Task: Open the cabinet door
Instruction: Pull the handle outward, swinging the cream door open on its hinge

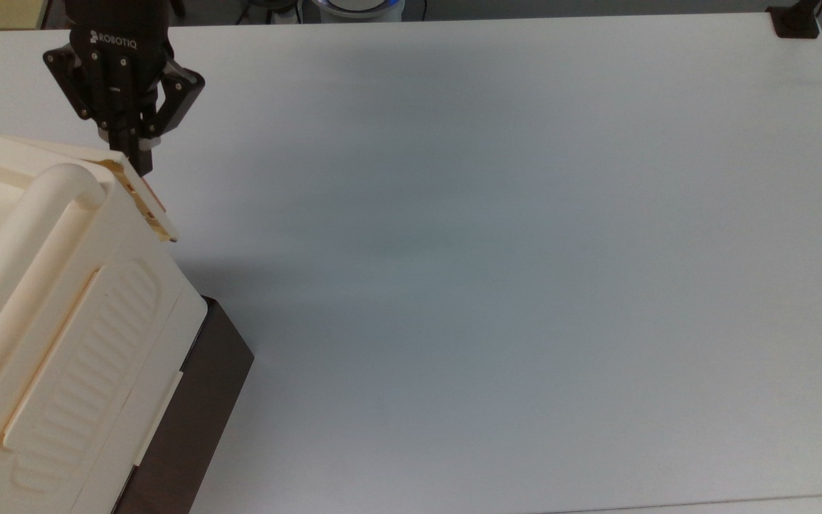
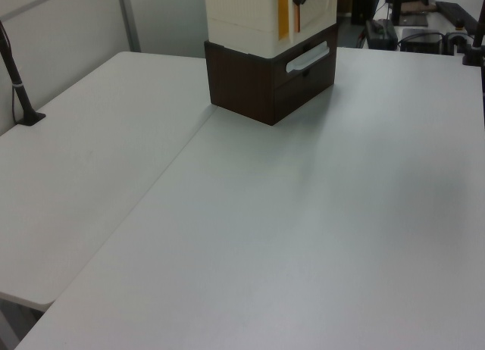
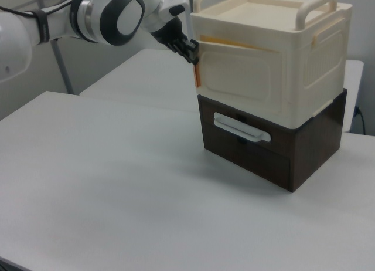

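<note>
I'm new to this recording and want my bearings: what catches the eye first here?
A tall cream cabinet on a dark brown drawer base stands on an otherwise bare white table, at the top view's left. The black gripper sits at the cabinet's upper corner, where the cabinet door stands slightly ajar, its tan notched edge swung away from the body.

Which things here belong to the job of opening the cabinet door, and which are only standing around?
Belong to the job:
- cabinet door, swung slightly ajar
- gripper at the door's free edge

Only standing around:
- dark brown drawer unit under the cream cabinet, with its white handle
- carry handles on top
- white table
</note>
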{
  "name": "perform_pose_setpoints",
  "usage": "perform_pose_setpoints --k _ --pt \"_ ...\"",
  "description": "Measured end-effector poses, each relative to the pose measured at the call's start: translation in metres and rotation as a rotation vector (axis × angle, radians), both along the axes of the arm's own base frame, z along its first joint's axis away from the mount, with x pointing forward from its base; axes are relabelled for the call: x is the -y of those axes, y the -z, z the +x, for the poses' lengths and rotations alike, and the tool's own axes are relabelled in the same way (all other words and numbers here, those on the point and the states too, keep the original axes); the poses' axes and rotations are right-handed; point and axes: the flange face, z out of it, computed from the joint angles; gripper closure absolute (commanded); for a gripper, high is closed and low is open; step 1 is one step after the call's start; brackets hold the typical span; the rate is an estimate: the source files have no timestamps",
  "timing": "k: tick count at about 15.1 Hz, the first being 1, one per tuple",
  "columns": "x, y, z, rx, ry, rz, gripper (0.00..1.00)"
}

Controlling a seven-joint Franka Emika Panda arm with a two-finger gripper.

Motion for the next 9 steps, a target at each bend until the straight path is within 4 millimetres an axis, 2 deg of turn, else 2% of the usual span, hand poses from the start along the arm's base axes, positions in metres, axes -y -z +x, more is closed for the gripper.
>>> perform_pose_setpoints --k 1,2,3,5,7,9 --pt "0.000 -0.001 -0.003 -0.021 -0.006 0.000 0.94" --pt "0.000 -0.002 -0.007 -0.045 -0.017 -0.003 0.84" --pt "0.001 -0.003 -0.010 -0.071 -0.030 -0.007 0.61" --pt "0.006 0.004 -0.019 -0.153 -0.050 -0.004 0.37" --pt "0.016 0.021 -0.026 -0.246 -0.089 -0.013 0.23" --pt "0.031 0.031 -0.034 -0.320 -0.155 -0.036 0.19"
